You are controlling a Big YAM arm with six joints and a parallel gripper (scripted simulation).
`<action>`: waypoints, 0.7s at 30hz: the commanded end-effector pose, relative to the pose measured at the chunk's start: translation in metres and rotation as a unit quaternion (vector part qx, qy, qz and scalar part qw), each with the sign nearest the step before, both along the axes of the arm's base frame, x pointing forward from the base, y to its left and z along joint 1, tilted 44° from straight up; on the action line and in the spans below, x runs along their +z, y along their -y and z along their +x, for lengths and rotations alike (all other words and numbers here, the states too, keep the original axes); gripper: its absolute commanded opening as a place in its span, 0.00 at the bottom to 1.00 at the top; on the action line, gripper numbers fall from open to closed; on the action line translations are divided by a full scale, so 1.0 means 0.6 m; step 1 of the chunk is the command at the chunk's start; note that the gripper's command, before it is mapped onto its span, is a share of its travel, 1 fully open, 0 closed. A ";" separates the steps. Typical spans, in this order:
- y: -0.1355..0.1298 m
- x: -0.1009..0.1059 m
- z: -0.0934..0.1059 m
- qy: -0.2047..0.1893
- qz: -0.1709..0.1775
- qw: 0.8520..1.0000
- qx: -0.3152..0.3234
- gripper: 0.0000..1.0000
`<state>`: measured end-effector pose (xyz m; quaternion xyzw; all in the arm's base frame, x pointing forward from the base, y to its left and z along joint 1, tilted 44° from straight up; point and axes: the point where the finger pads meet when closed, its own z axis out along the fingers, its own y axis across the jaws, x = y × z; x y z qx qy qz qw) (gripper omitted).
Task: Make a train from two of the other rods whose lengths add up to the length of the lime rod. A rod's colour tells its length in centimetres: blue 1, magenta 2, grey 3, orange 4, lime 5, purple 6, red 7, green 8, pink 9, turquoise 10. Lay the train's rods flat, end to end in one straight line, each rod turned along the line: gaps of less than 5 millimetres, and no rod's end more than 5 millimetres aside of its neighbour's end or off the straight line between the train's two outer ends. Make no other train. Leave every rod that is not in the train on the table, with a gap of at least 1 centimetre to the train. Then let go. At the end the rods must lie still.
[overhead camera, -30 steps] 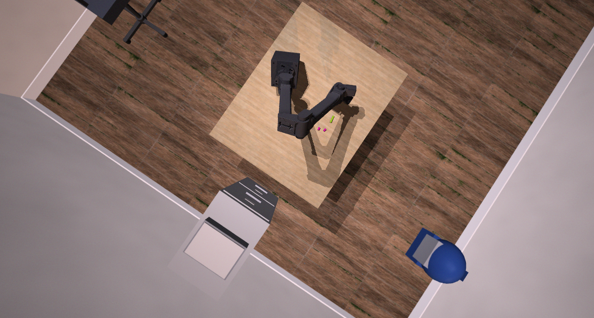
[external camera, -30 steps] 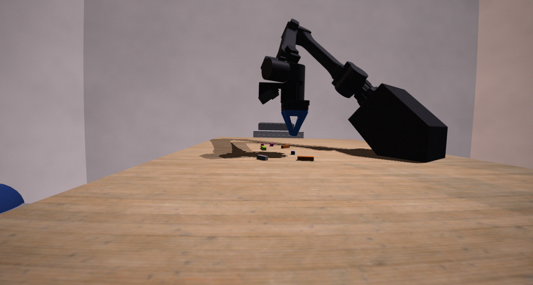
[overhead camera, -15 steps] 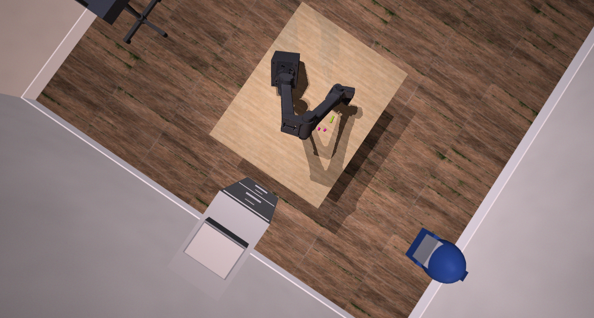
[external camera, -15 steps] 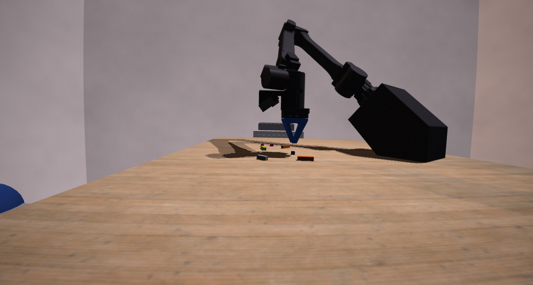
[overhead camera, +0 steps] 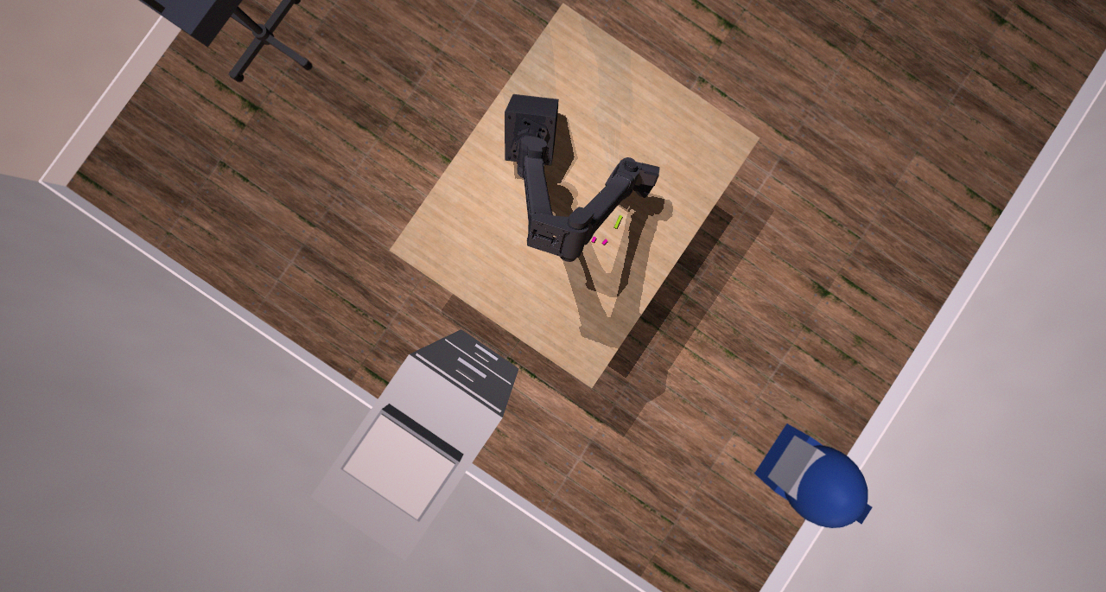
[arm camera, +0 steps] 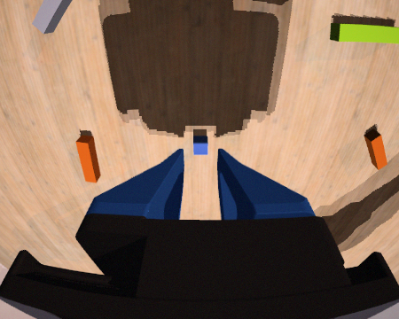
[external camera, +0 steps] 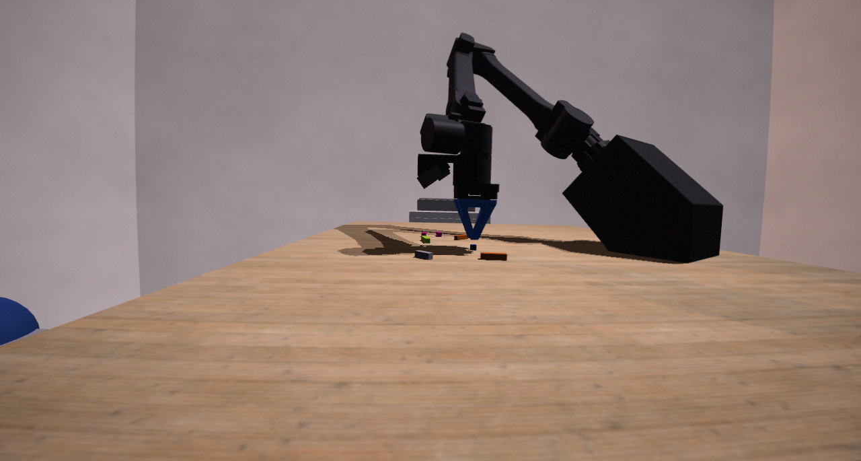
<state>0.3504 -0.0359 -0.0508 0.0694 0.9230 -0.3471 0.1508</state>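
Observation:
My gripper [external camera: 475, 237] [arm camera: 200, 157] is open a little and empty, pointing down just above the blue rod [external camera: 473, 247] [arm camera: 200, 148], which shows between the two fingertips in the wrist view and rests on the table. One orange rod [external camera: 493, 256] [arm camera: 88, 159] lies left of it in the wrist view, another orange rod [external camera: 460, 237] [arm camera: 376, 151] right of it. The grey rod [external camera: 424, 254] [arm camera: 53, 15] is at the wrist view's upper left, cut off by the edge. The lime rod [overhead camera: 618, 221] [external camera: 425, 239] [arm camera: 370, 34] is at its upper right. No two rods touch.
Two magenta rods, one magenta rod [overhead camera: 594, 239] [external camera: 424, 233] and another magenta rod [overhead camera: 604, 242] [external camera: 438, 234], lie near the lime rod, apart. The arm's base [overhead camera: 530, 117] [external camera: 656, 199] stands at the table's edge. The arm's shadow falls across the table [overhead camera: 494, 225] [external camera: 421, 350].

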 end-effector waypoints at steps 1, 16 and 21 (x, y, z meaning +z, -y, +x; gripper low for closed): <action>0.005 -0.002 0.002 0.000 0.000 1.000 0.001 0.23; 0.005 -0.004 0.000 -0.001 0.000 1.000 0.001 0.23; 0.005 -0.004 0.000 -0.001 0.000 1.000 0.001 0.23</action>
